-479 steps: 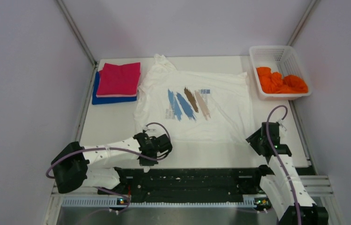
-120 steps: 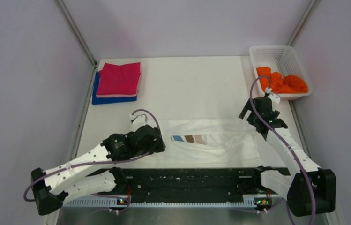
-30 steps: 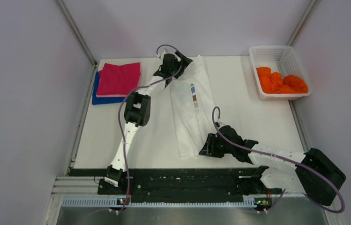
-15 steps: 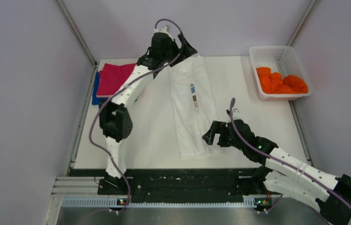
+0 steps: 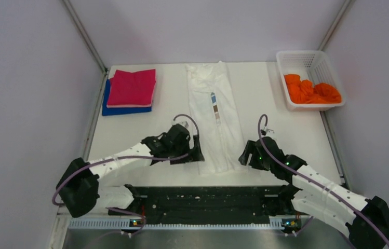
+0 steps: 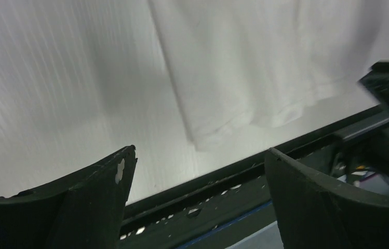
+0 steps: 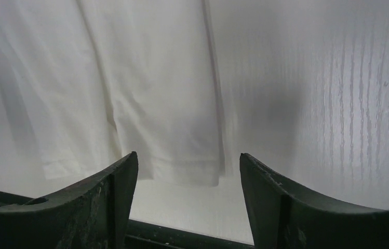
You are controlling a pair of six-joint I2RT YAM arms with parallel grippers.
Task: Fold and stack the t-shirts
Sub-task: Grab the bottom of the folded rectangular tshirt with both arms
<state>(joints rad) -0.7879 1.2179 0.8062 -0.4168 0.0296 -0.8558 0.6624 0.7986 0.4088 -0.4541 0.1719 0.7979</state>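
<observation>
A white t-shirt (image 5: 214, 124) with a small blue-and-brown print lies folded into a long narrow strip from the table's far edge to its near edge. My left gripper (image 5: 197, 151) sits just left of the strip's near end, open and holding nothing. My right gripper (image 5: 244, 154) sits just right of that end, open too. In the left wrist view the shirt's hem (image 6: 244, 83) lies ahead of the open gripper (image 6: 200, 155). The right wrist view shows the hem (image 7: 182, 171) beyond the gripper (image 7: 188, 162). A folded magenta t-shirt (image 5: 132, 86) rests on a folded blue one (image 5: 124, 110). An orange t-shirt (image 5: 311, 91) lies crumpled in the basket.
The white lattice basket (image 5: 306, 54) stands at the far right corner. The black rail (image 5: 208, 197) with the arm bases runs along the near edge, close to both grippers. Grey walls close in the table on the left, far and right sides.
My left arm has swung back from the far end of the strip to its near end. My right gripper has shifted slightly nearer and to the right. The white t-shirt lies free.
</observation>
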